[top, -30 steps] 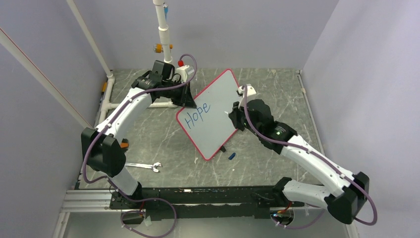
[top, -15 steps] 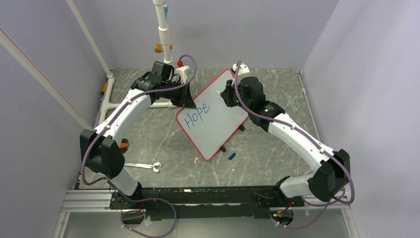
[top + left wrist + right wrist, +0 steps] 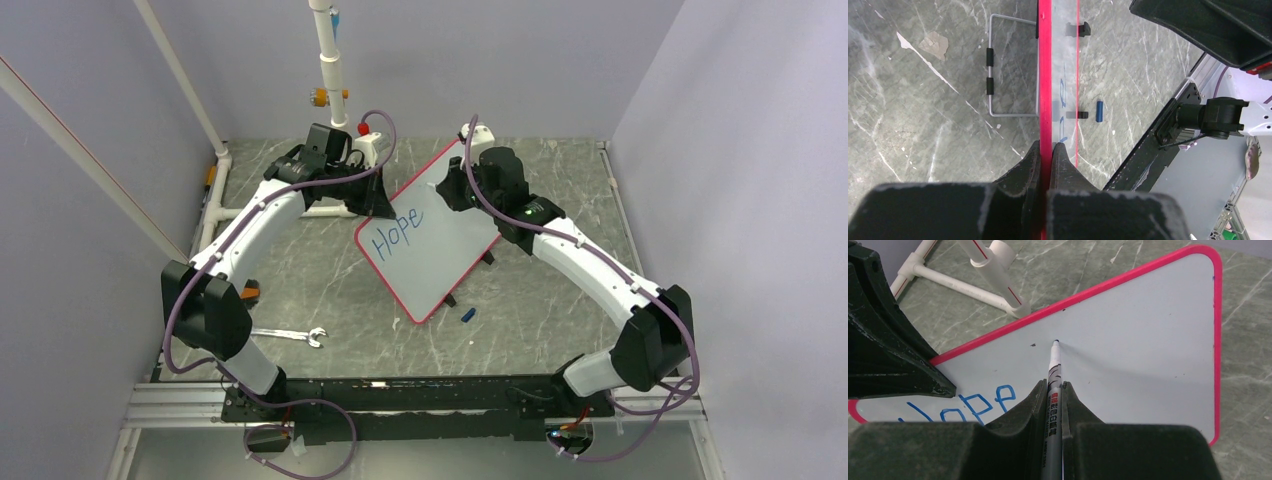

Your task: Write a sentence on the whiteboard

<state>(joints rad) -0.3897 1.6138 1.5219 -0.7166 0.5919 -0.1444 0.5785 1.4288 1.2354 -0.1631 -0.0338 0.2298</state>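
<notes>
left gripper point(image 3: 1046, 146) clamped on whiteboard point(image 3: 447, 252) red edge, right gripper point(image 3: 1053, 385) pinching marker point(image 3: 1054, 365), tip just past blue "Hope" point(image 3: 398, 232) on whiteboard

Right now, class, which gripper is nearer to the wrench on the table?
Left. The left gripper, shut on the edge of the whiteboard, sits beyond the wrench and to its right; the right gripper, holding the marker, is further right.
</notes>
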